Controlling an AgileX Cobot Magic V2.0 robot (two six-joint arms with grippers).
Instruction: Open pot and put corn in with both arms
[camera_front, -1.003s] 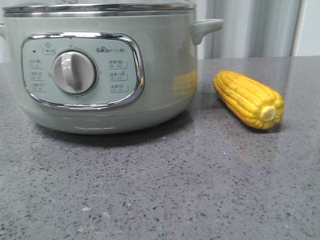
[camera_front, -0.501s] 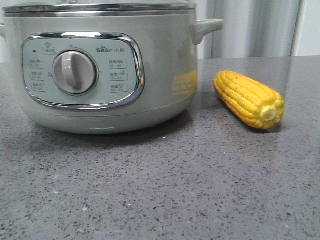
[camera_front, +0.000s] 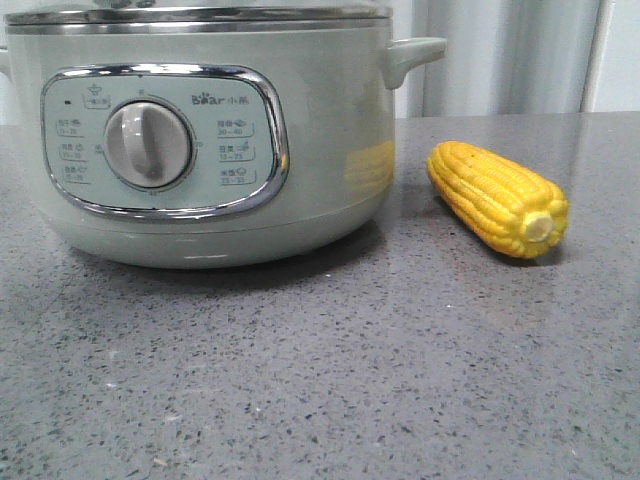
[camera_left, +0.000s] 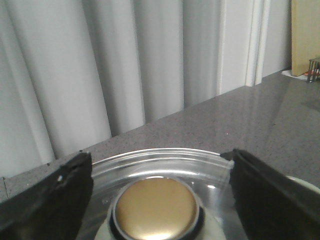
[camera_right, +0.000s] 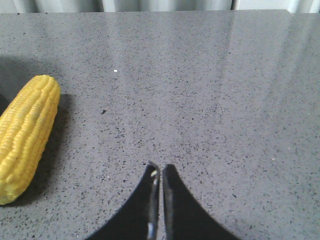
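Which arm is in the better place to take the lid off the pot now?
The left. Its open gripper hangs around the lid's gold knob, fingers on either side. The right gripper is shut over bare table, beside the corn.

A glossy, smooth sage-green pot (camera_front: 320, 130) with a shiny chrome panel frame and steel rim. Clear glass lid (camera_left: 160, 162) with a satin gold knob (camera_left: 156, 207). Bumpy yellow corn (camera_front: 497, 197). Speckled, faintly reflective grey stone-look table (camera_front: 330, 370).
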